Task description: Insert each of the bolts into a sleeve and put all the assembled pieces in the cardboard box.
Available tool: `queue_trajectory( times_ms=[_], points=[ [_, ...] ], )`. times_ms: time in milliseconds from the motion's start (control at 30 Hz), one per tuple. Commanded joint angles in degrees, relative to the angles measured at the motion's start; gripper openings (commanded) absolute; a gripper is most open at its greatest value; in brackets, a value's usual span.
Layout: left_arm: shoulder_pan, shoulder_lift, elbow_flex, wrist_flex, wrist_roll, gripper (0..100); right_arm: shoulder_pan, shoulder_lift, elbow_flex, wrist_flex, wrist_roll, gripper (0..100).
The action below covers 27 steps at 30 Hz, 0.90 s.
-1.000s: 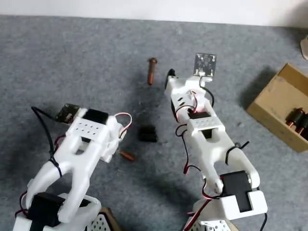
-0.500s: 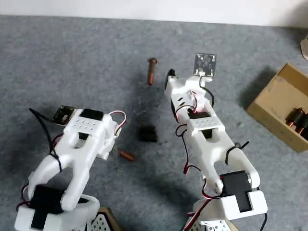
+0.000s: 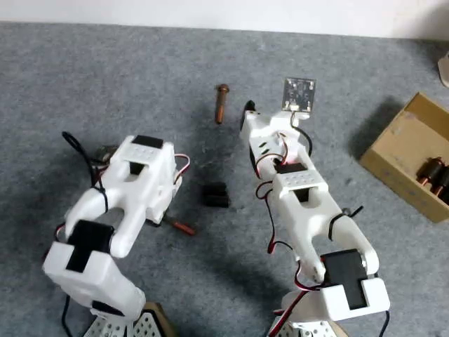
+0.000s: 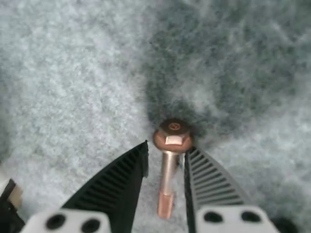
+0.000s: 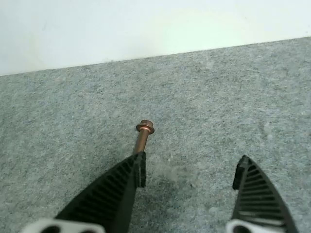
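Just beside the black sleeve [image 3: 216, 194], a bolt [image 4: 168, 167] is straddled, unclamped, by the narrowly parted left gripper [image 4: 166, 151], while beyond the sleeve the right gripper [image 5: 190, 170] is held wide open, empty.

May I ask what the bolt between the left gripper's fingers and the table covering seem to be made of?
The bolt looks like metal with a coppery, slightly glossy finish: light glints along its shank. The table covering looks like grey felt or short-pile carpet, matte and fuzzy.
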Motion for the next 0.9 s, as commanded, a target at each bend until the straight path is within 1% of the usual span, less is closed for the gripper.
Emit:
queue_trajectory(
  times_ms=[0, 333, 433, 500, 600, 700, 867],
  points=[
    [-0.7, 1.5, -2.0, 0.4, 0.2, 13, -0.5, -2.3, -0.3, -1.7, 0.8, 27.9],
    [-4.4, 4.7, -6.6, 0.8, 0.3, 12, -0.5, -2.3, -0.3, -1.7, 0.8, 27.9],
    [-5.4, 4.6, -6.7, 1.0, 0.1, 6, -0.5, -2.3, -0.3, -1.7, 0.8, 27.9],
    [-7.3, 4.6, -8.3, 3.5, 0.0, 0, -0.5, -2.3, -0.3, -1.7, 0.8, 27.9],
    [-10.0, 5.1, -12.0, 7.9, 0.0, 1, -0.5, -2.3, -0.3, -1.7, 0.8, 27.9],
    [-10.8, 5.0, -13.1, 9.4, -0.4, 0, -0.5, -2.3, -0.3, -1.8, 0.8, 27.9],
    [-9.7, 4.8, -16.7, 13.4, -10.5, 0, -0.5, -2.3, -0.3, -1.8, 0.8, 27.9]
  ],
)
